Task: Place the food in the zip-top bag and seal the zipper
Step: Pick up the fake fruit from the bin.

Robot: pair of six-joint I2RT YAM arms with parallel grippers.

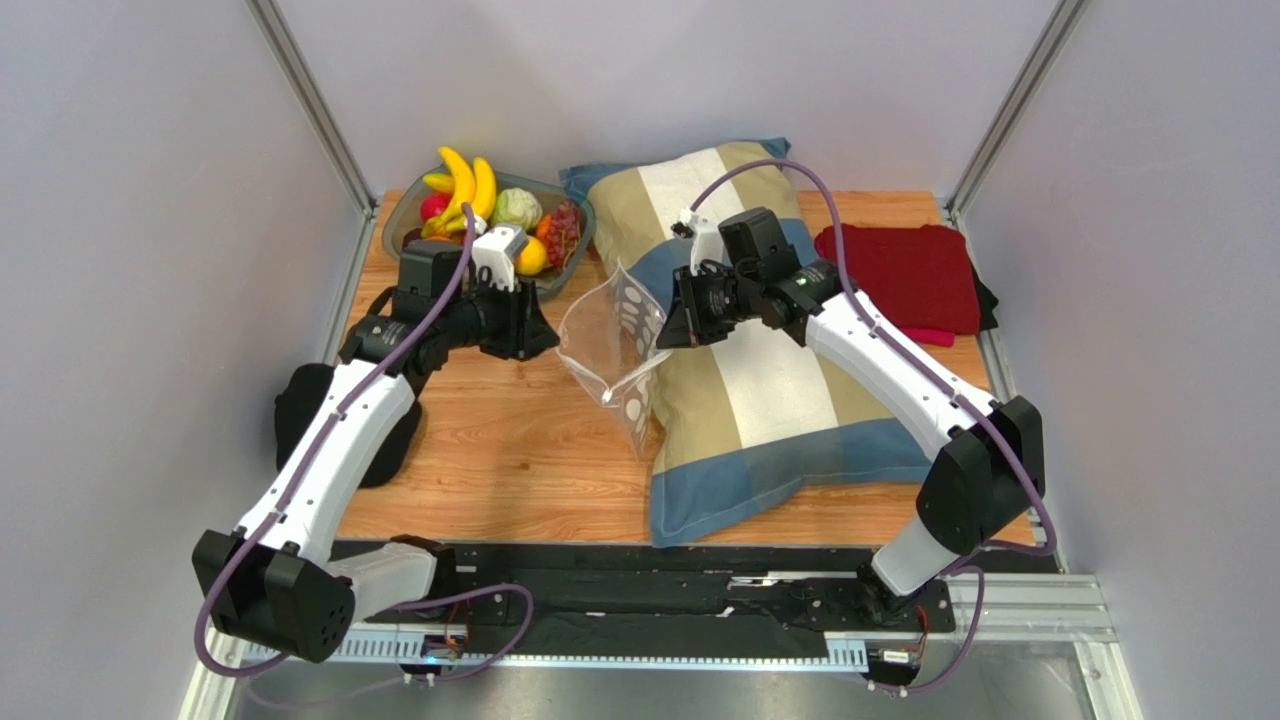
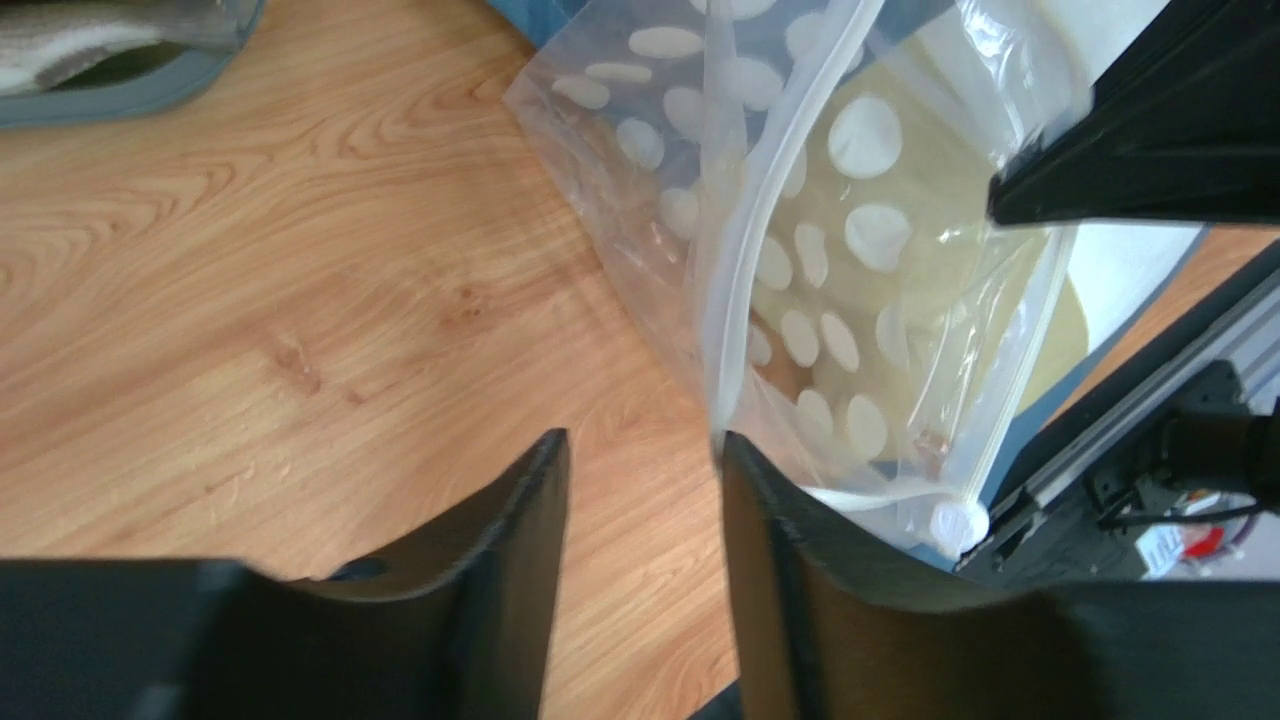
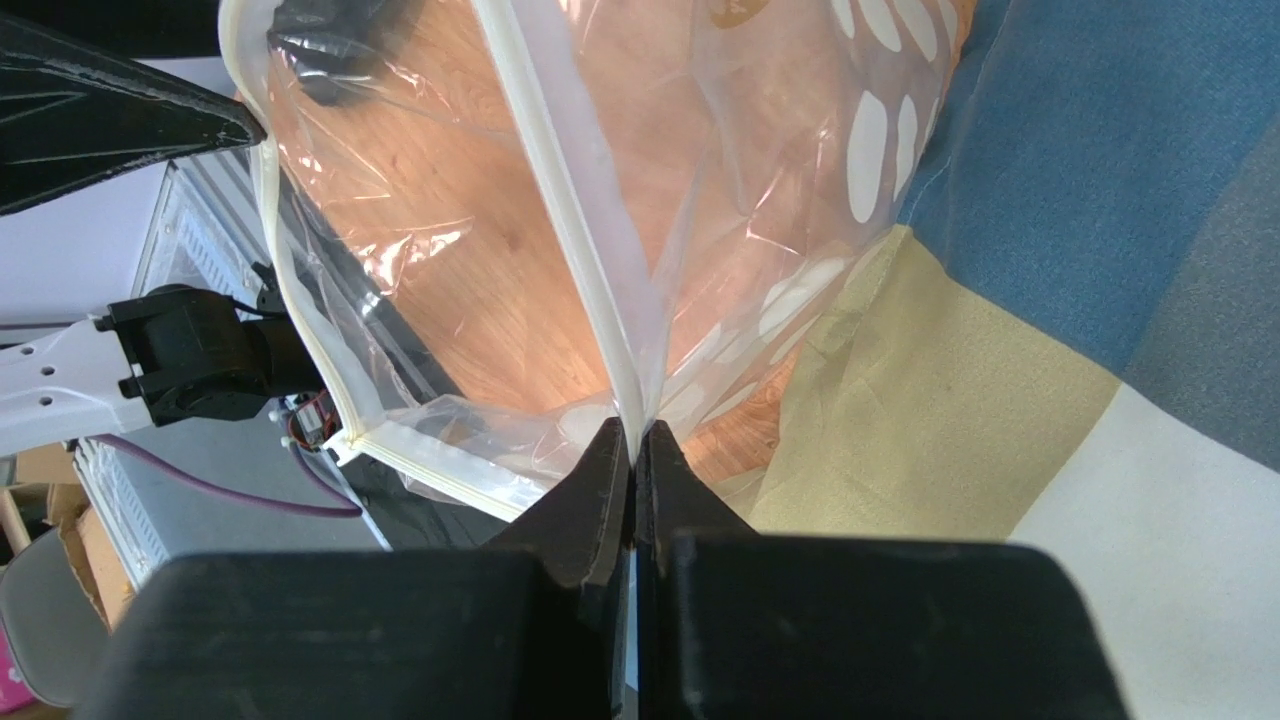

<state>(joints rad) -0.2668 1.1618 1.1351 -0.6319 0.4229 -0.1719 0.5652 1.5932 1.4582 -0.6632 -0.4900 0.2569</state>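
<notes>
**Operator:** Setting: a grey-walled booth and a wooden table point(image 1: 496, 450), with my two arms bolted at its near edge.

**Desk:** What is at the back?

**Operator:** Item one is a grey bowl point(image 1: 394, 233) at the far left corner. It holds the food: yellow bananas point(image 1: 466, 183), a green cabbage point(image 1: 517, 207), dark red grapes point(image 1: 564, 233) and an orange-yellow fruit point(image 1: 531, 257) at the near rim. Item two is a striped pillow point(image 1: 751, 420) in blue, tan and cream, lying right of centre. Item three is a dark red cloth point(image 1: 902, 270) at the far right, beside the pillow.

**Desk:** And the bag?

**Operator:** Item four is the zip-top bag point(image 1: 609, 323), clear with white dots. It hangs raised between my grippers at the pillow's left edge, near the bowl but apart from it.

**Desk:** What is the right side doing?

**Operator:** My right gripper point(image 3: 634, 435) has its fingers pressed together on a white edge strip point(image 3: 579, 225) of the bag. I cannot tell whether that strip is the zipper or a side seam. The pillow lies beneath it.

**Desk:** And the left?

**Operator:** My left gripper point(image 2: 643, 450) has its fingers apart, with only bare wood showing between them. The bag's white-edged rim comes down just beside one finger point(image 2: 781, 525). I cannot tell whether it touches.
</notes>
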